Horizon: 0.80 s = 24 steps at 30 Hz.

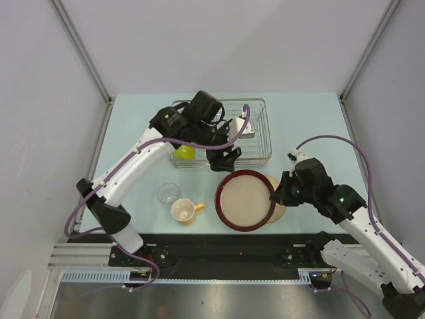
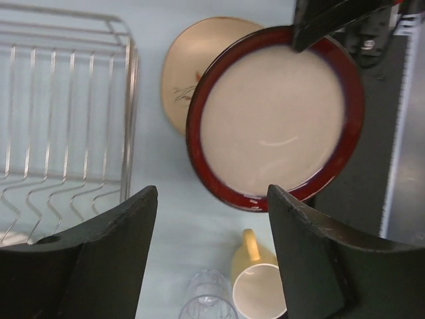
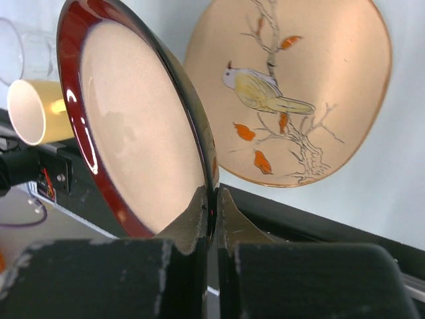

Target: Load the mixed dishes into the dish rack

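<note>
Right gripper (image 3: 211, 206) is clamped hard on the edge of the red-rimmed plate (image 3: 133, 126), one finger on each face. The plate is held nearly level, its far edge raised and clear of the bench (image 1: 305, 126). That edge-on pinch makes sense: a flat plate offers nothing else to grab, and standing on edge is how it would slot between the wires.

Just to its right, the bird-and-branch plate (image 3: 312, 80) lies flat on the bench, partly tucked under the lifted one in the overhead view, so it looks like the next one to go.

Left gripper (image 1: 224, 159) hangs wide open and empty just off the rack's (image 1: 264, 143) near edge, looking down on the raised plate. My guess is that it waits there to steady the plate or take it over.

The rack sits at the back of the bench, a short way from the plate. Mug (image 1: 182, 210) and glass (image 1: 167, 193) stand near each other at the front left, not yet loaded. A green bowl (image 1: 184, 151) shows by the rack's near-left corner; I cannot tell whether it is inside.
</note>
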{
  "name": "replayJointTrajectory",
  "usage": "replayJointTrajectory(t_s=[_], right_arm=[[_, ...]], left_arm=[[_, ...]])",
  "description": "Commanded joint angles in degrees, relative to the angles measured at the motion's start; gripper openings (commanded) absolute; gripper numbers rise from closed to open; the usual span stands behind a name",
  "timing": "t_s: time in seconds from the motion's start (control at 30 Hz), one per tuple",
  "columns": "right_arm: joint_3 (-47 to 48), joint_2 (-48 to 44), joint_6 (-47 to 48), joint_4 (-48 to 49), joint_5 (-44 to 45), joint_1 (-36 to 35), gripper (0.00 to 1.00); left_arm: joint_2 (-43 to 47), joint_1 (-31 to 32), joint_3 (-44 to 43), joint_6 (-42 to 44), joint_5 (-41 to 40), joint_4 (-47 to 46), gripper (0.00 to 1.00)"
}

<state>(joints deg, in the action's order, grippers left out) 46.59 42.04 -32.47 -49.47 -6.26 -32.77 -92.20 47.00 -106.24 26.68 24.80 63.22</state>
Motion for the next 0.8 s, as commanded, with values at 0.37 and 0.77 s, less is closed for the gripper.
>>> replayJointTrajectory(t_s=[0.37,0.77], right_arm=[[17.0,5.8,0.9,5.3,6.2,-8.6,0.00],[22.9,10.7,2.5,8.6,7.8,-9.1,0.00]], left_arm=[[-11.2,-8.5,-12.1,10.4,29.7,20.7,0.73],[-11.6,-5.4,-5.9,10.2,29.1,20.1,0.74]])
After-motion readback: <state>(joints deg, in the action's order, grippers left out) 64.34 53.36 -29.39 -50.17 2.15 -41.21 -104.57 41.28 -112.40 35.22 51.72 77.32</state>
